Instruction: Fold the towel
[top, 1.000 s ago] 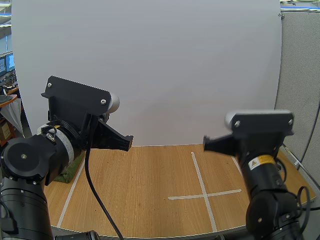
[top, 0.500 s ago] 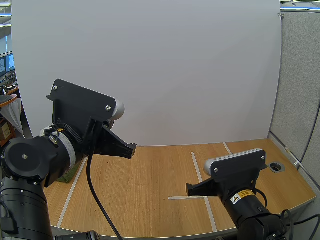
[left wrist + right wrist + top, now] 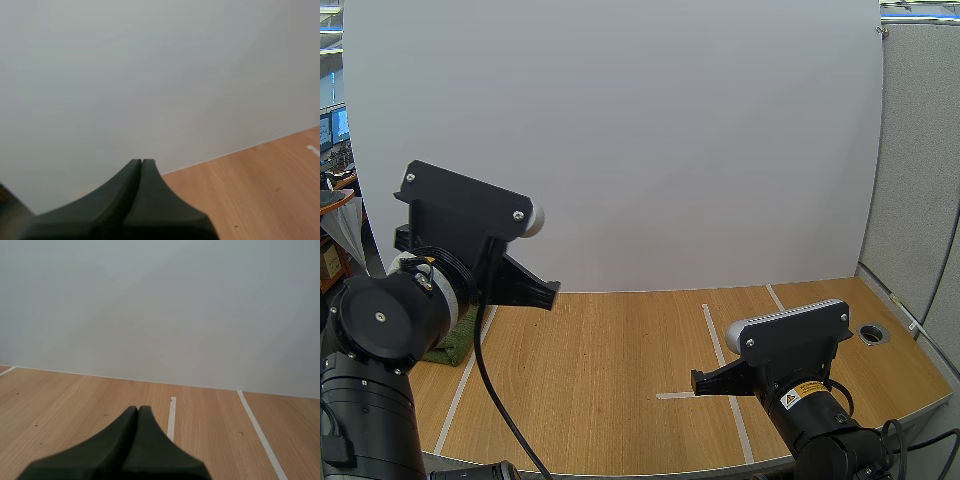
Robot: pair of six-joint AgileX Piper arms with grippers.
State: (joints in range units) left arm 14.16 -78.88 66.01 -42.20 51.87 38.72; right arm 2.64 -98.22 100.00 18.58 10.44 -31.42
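My right arm point(image 3: 790, 352) has dropped low over the bench point(image 3: 620, 370), both jaws clenched empty, leaving the towel point(image 3: 455, 345) untouched.

Worktop point(image 3: 610, 370): I see pale wood grain, smooth, with a faint sheen.
Tape lines point(image 3: 713, 338): white, matt, flat on the wood.
Towel point(image 3: 455, 345): green cloth, nubby, far left.
Left gripper point(image 3: 141, 162), right gripper point(image 3: 138, 409): black, matt, plastic-looking.
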